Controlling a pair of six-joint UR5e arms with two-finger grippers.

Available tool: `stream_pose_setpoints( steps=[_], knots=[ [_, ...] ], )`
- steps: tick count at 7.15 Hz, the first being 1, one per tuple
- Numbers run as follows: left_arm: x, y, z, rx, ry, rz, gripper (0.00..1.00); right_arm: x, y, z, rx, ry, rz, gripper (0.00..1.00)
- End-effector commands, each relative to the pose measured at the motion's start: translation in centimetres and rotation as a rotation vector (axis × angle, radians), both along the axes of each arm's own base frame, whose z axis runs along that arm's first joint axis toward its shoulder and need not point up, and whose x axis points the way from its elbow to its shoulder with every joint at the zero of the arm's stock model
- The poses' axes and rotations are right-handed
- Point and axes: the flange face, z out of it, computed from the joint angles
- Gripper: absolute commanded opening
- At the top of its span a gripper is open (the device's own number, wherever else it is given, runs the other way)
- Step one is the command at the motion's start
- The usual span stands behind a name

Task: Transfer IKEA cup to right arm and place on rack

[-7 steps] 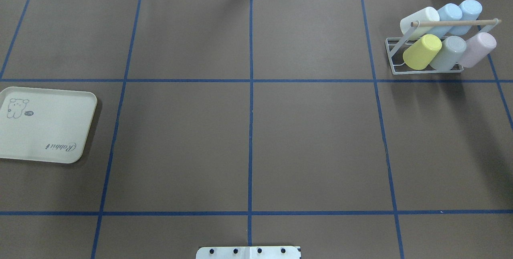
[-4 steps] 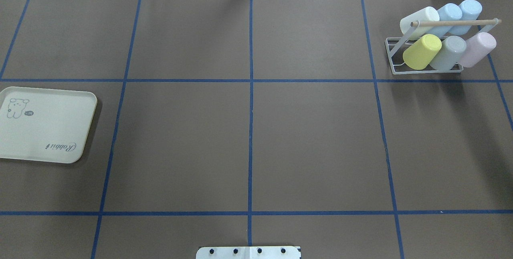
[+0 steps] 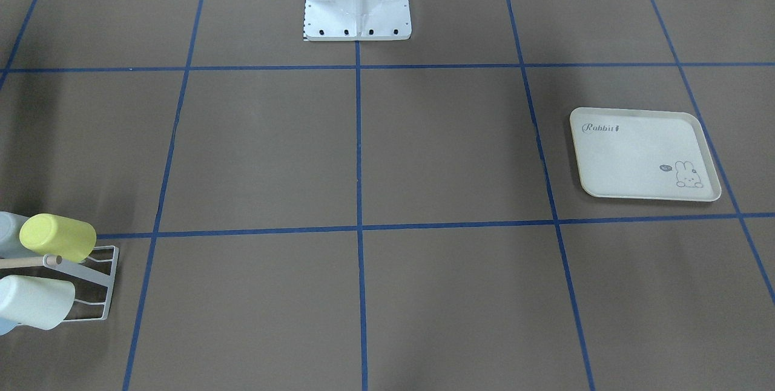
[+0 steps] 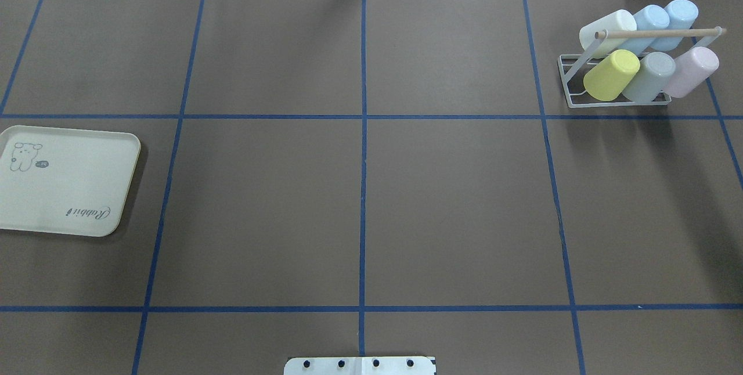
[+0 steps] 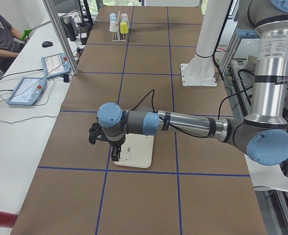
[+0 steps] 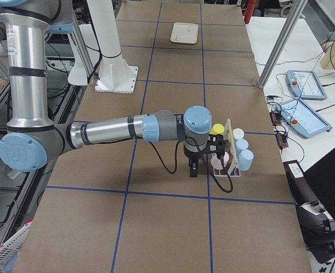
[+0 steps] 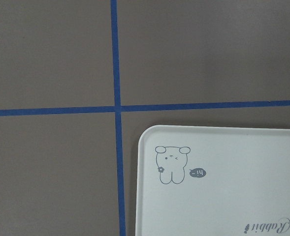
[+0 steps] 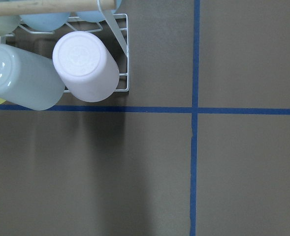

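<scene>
1. Six cups (image 4: pixel 610 75) leaned on one rack (image 4: pixel 564 80) at the far right corner of the bench (image 4: pixel 453 206): one cream, two blue, one yellow, one grey, one pink.
2. One tray (image 4: pixel 69 189) lay at the left.
3. The left tool (image 5: pixel 117 155) hung over the tray and the right tool (image 6: pixel 193 169) beside the rack; how far open either stood could not be told.

A cream rabbit-print tray (image 7: pixel 243 162) is lying on the brown counter (image 7: pixel 51 49), its printed rabbit (image 7: pixel 171 164) sitting near the tray's upper-left corner. Two blue tape lines (image 7: pixel 117 108) are crossing just beyond that corner.
</scene>
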Motion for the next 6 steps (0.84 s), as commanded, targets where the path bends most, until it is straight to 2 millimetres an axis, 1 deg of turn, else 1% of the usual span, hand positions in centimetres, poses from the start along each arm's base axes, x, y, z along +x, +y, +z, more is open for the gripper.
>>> stream_pose_setpoints(
  steps=[1,2,3,4,5,6],
  knots=[
    [0.0,-0.4,-0.5,0.019,-0.018,0.0,1.0,-0.7,-0.6,0.8,-0.018,0.012,-0.014,0.99],
    [0.0,-0.4,-0.9,0.063,-0.018,0.001,1.0,-0.6,-0.6,1.1,-0.016,0.048,-0.015,0.99],
    [0.0,-0.1,-0.7,0.079,-0.018,0.004,1.0,-1.0,-0.7,1.1,-0.012,0.076,-0.024,0.99],
    [0.0,-0.2,-0.9,0.084,-0.018,0.004,1.0,-2.2,-0.9,1.3,-0.013,0.083,-0.046,0.99],
    [0.0,-0.2,-0.9,0.093,-0.02,0.006,1.0,-2.3,-1.5,0.5,0.005,0.084,-0.047,0.99],
    [0.0,-0.2,-0.9,0.096,-0.02,0.006,1.0,-2.3,-2.0,0.2,0.011,0.084,-0.047,0.99]
  ],
)
